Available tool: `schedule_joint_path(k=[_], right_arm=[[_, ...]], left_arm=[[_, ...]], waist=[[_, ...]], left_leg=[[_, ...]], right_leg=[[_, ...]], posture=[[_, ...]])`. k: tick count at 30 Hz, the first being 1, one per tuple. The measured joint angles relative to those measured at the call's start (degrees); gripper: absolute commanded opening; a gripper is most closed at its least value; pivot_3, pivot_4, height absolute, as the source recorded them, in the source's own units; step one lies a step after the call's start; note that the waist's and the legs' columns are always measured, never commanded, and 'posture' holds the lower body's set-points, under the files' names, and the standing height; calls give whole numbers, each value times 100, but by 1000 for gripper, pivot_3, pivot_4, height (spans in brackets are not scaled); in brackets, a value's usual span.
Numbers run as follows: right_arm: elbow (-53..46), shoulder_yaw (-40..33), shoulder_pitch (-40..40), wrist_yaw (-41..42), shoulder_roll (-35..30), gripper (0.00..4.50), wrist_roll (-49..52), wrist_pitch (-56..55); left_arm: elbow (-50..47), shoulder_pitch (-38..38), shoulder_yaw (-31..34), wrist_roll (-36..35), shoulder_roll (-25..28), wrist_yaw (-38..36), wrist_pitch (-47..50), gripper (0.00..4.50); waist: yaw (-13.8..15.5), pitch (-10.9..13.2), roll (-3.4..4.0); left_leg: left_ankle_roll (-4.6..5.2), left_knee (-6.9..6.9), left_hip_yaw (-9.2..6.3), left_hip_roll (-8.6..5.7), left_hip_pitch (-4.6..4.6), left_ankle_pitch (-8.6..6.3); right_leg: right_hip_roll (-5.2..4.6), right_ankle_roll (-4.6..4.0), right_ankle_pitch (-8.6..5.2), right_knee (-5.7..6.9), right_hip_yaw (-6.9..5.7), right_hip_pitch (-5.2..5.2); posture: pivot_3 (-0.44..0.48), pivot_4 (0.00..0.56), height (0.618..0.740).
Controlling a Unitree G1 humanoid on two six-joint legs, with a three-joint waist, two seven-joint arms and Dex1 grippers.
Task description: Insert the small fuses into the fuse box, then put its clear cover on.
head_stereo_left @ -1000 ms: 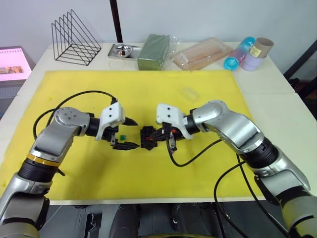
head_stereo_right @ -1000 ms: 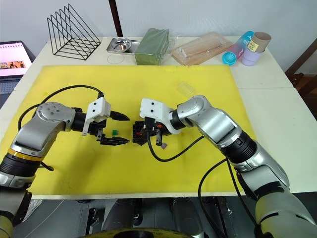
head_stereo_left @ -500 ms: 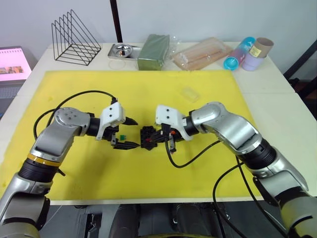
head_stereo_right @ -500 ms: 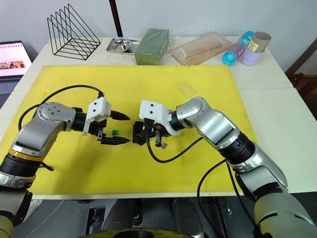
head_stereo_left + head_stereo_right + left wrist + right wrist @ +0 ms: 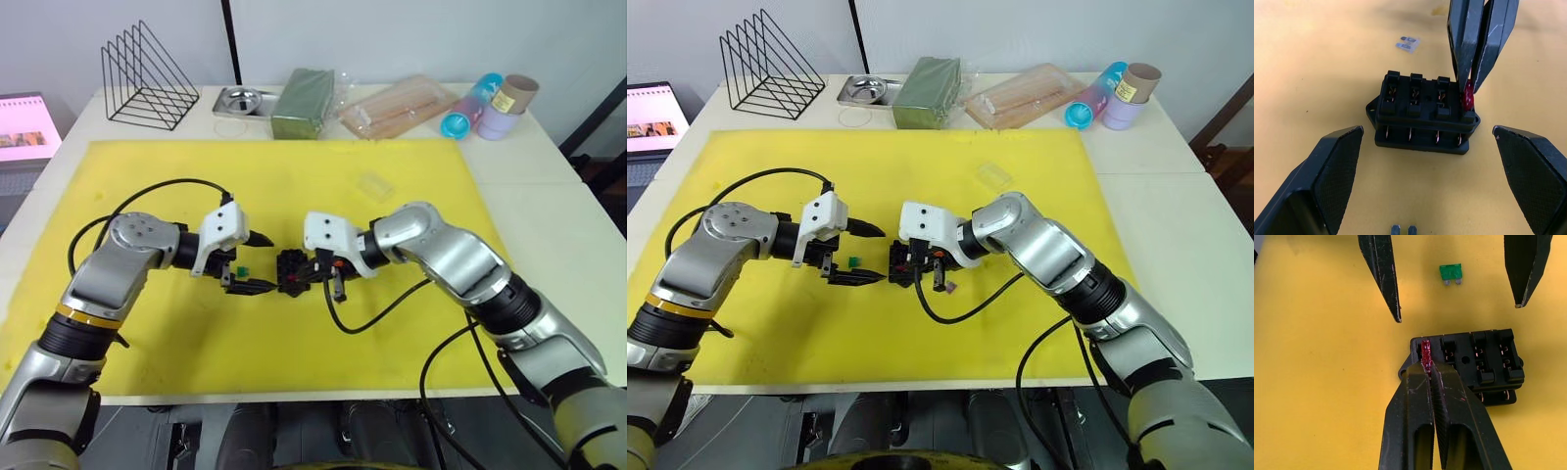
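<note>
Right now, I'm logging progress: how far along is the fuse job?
Nothing looks finished: three fuse box slots appear empty. In hand: the right hand pinches the red fuse at an end slot. Left: green fuse and greyish fuse lie loose; the clear cover sits apart.

Black fuse box [image 5: 1476,363], red fuse [image 5: 1425,352], green fuse [image 5: 1451,272], yellow mat [image 5: 294,176], black fingers [image 5: 1418,396]

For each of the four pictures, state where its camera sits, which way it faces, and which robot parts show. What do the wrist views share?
Left eye, right eye: on the head, looking down at the mat; both arms show.
Left wrist: faces the fuse box; open left gripper flanks it.
Right wrist: right gripper pinches the red fuse.
Shared: fuse box, red fuse, both grippers.
</note>
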Motion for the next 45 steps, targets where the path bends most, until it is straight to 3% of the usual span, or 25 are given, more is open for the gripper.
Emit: schedule_joint_path(k=[26, 31, 45], right_arm=[[54, 52, -2, 117, 7, 0, -159, -274], [79, 54, 12, 125, 9, 1370, -188, -258], [-205, -524, -202, 300, 11, 1370, 276, 352]], left_arm=[[-108, 123, 0, -1, -2, 117, 91, 4476], [-108, 131, 1, 0, 0, 119, 97, 4500], [-107, 141, 1, -1, 0, 164, 105, 4500]], waist=[[-1, -1, 0], [0, -1, 0], [2, -1, 1]], left_leg=[[0, 6, -2, 0, 2, 0], [0, 6, -2, 0, 2, 0], [0, 6, -4, 0, 0, 0]], right_leg=[[0, 0, 0, 4, -1, 4], [0, 0, 0, 4, -1, 4], [-1, 0, 0, 4, -2, 4]], posture=[[0, 150, 740], [0, 150, 740], [0, 150, 740]])
